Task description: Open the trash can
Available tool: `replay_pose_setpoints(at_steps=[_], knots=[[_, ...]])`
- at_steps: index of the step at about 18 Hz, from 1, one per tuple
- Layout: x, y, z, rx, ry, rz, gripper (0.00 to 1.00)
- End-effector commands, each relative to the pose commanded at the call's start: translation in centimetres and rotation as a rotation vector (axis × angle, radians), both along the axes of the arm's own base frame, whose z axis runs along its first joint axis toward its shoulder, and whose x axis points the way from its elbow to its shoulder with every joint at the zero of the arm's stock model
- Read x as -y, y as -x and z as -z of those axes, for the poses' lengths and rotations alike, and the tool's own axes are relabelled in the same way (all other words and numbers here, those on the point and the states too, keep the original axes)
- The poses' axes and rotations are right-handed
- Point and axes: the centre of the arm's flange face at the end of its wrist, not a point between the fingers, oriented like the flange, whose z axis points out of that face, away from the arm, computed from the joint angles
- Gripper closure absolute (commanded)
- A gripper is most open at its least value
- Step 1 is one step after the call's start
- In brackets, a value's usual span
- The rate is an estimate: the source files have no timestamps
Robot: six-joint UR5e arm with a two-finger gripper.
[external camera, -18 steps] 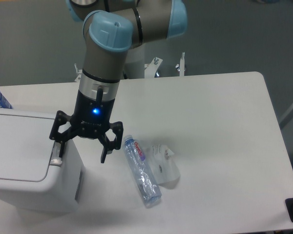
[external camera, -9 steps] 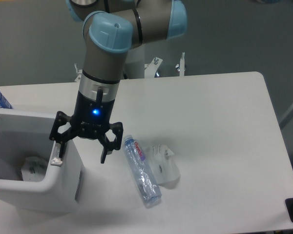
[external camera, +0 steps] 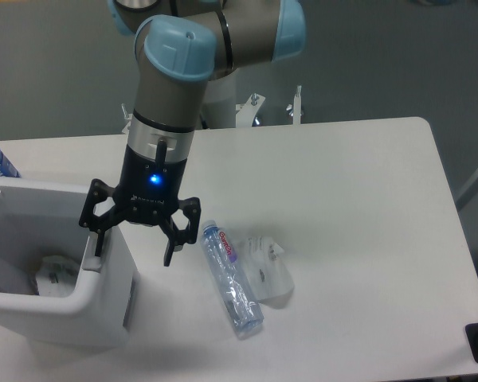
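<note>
Over trash can point(external camera: 103, 298) rim, gripper point(external camera: 133, 248) jaws spread, bottle point(external camera: 232, 277) just beside.

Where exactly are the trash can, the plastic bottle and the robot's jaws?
trash can point(external camera: 103, 298): fixed camera, white right front wall.
plastic bottle point(external camera: 231, 278): fixed camera, middle of clear body.
gripper point(external camera: 134, 248): fixed camera, midway between the jaws' tips.

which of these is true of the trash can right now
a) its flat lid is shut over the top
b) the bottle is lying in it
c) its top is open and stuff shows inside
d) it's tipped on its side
c: the trash can stands upright with its top open, something crumpled and pale showing inside, while the clear bottle lies on the table beside it.
</note>
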Motion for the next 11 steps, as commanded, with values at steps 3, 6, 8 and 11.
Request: replay_pose_setpoints(at_steps=[3, 6, 8, 11], knots=[[1.3, 3.2, 0.0, -0.062, 0.001, 0.023, 0.0], [3.3, 7.0, 0.7, -0.119, 0.016, 0.044, 0.0], [3.5, 7.6, 0.6, -0.157, 0.016, 0.08, 0.0], [4.3, 8.9, 1.3, -0.207, 0.033, 0.134, 0.0]])
